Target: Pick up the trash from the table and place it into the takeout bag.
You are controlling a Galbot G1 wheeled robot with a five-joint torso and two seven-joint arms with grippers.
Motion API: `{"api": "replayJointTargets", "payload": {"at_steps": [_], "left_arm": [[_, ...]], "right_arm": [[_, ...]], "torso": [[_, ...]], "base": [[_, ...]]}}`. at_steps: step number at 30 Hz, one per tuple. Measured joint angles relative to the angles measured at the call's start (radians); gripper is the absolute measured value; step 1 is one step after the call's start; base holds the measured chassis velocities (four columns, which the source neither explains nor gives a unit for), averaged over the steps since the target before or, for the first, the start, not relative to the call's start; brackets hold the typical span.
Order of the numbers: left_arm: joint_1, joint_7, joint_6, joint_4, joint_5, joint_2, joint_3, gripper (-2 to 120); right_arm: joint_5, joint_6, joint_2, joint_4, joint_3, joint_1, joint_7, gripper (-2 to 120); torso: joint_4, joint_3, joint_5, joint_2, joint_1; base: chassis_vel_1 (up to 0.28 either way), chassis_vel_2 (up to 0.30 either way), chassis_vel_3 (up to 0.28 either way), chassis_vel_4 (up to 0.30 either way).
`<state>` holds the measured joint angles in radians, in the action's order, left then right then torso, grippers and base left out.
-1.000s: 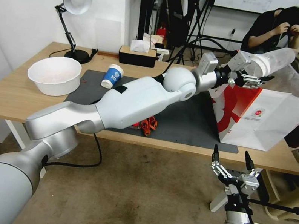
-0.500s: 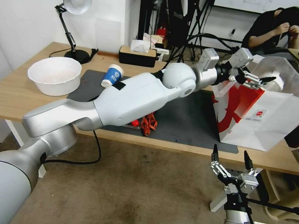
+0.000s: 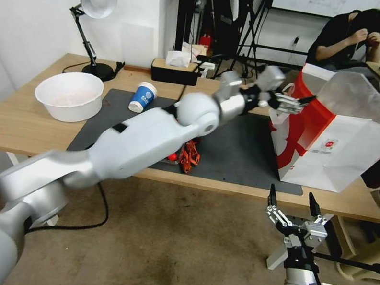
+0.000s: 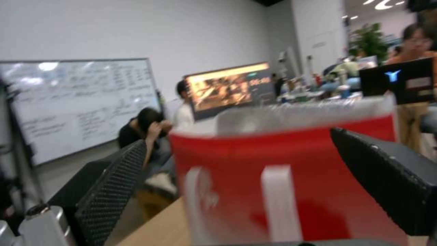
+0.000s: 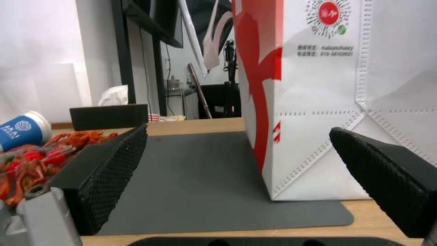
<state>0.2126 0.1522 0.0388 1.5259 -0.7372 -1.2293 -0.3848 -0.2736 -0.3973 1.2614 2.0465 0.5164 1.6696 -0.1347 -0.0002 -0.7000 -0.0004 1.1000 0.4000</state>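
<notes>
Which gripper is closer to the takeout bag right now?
Left. The left gripper is open, right beside the takeout bag at its red side near the top; the right gripper is open in front of the table edge, before the bag.

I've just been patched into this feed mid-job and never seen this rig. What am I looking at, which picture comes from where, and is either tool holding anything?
It is a wheeled robot with two arms. The wide picture comes from its head; the other two come from cameras on each wrist. The left tool is stretched over the table, open and empty, beside the red side of the takeout bag. The right tool is open at the table's front edge, idle. On the table: a white bowl, a blue-and-white paper cup, red crayfish on the dark mat, plus a lamp and a tissue box.
</notes>
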Motion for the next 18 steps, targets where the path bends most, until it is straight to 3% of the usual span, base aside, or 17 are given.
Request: {"api": "replayJointTargets", "payload": {"at_steps": [7,9,10,13,14,16,18], "left_arm": [[0.205,-0.006,0.021,0.139,0.063,0.128,0.159,100],[0.349,-0.002,0.019,0.203,0.093,0.173,0.245,100],[0.349,-0.002,0.019,0.203,0.093,0.173,0.245,100],[0.538,0.022,0.015,0.27,0.15,0.204,0.386,100],[0.538,0.022,0.015,0.27,0.15,0.204,0.386,100],[0.66,0.036,-0.001,0.298,0.221,0.211,0.479,100],[0.713,0.035,-0.009,0.31,0.243,0.212,0.516,100]], "right_arm": [[0.006,-0.001,0.01,0.0,-0.004,0.003,-0.003,100],[0.004,-0.008,0.014,-0.001,-0.005,0.006,-0.002,100],[0.004,-0.008,0.014,-0.001,-0.005,0.006,-0.002,100],[-0.002,-0.011,0.012,-0.001,-0.006,0.007,0.001,100],[-0.002,-0.011,0.012,-0.001,-0.006,0.007,0.001,100],[-0.015,-0.011,0.006,0.0,-0.009,0.007,0.009,100],[-0.02,-0.011,0.003,0.001,-0.011,0.006,0.014,100]], "torso": [[0.0003,0.0,0.0002,0.0,0.0],[0.0002,0.0,0.0,0.0,0.0],[0.0002,0.0,0.0,0.0,0.0],[0.0002,0.0,0.0003,0.0,0.0],[0.0002,0.0,0.0003,0.0,0.0],[0.0003,0.0,-0.0001,0.0,0.0],[0.0,0.0,0.0007,0.0,0.0]], "base": [[0.0,0.0,0.0,0.0],[0.0,0.0,0.0,0.0],[0.0,0.0,0.0,0.0],[0.0,0.0,0.0,0.0],[0.0,0.0,0.0,0.0],[0.0,0.0,0.0,0.0],[0.0,0.0,0.0,0.0]]}}
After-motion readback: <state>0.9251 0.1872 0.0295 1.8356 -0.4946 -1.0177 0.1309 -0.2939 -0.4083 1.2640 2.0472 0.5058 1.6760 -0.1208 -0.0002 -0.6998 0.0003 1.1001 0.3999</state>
